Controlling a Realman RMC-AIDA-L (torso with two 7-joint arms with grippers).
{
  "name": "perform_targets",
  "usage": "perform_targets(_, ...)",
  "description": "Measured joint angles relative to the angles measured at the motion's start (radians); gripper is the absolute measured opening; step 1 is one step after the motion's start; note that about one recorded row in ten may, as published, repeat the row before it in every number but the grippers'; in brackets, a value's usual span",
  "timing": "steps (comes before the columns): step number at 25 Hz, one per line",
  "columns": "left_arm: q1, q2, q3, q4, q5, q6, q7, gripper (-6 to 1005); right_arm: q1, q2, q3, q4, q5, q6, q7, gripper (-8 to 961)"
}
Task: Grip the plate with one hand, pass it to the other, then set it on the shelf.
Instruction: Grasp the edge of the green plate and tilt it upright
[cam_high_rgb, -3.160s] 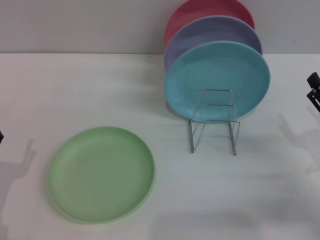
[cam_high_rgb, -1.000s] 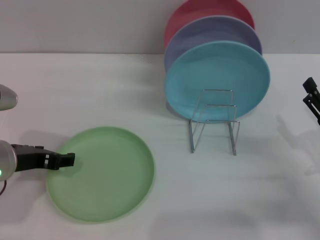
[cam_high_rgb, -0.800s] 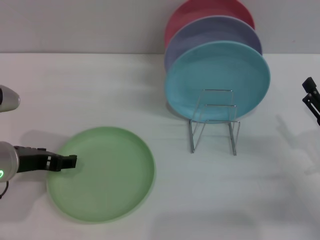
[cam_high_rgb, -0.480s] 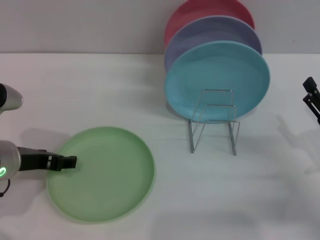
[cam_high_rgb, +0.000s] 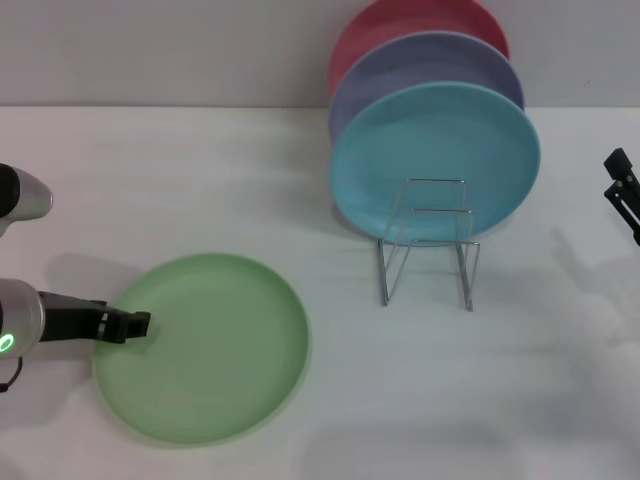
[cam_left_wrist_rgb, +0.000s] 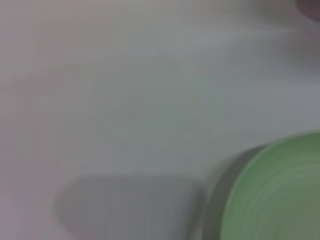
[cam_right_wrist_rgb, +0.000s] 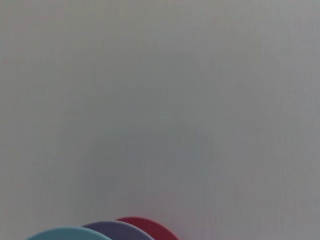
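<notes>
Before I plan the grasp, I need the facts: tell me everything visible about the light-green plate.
The round, plain light-green plastic plate has a shallow raised rim and lies flat, face up and empty, on the white table, left of the wire rack. The left pincer is at its left rim; whether they touch is unclear.

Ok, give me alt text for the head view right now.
The left gripper sits at the left rim of the light-green plate, which lies flat on the white table. Behind, three plates lean upright on the wire shelf; the right gripper waits at far right.
</notes>
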Motion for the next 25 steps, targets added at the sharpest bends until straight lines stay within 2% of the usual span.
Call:
perform_targets(8,-0.004,0.001,0.001,0.007,0.004,-0.001,0.005,465,0.001,-0.002,0.002,0.002,0.000,0.000,0.000,817)
perform_targets(19,-0.006,0.000,0.005,0.000,0.004,0.005,0.018,87,-0.005,-0.002,0.001,0.002,0.000,0.007,0.000,816)
perform_targets(25,-0.008,0.000,0.000,-0.012,0.003,0.008,0.030,72,-0.005,-0.001,0.001,0.003,0.000,0.009,0.000,815)
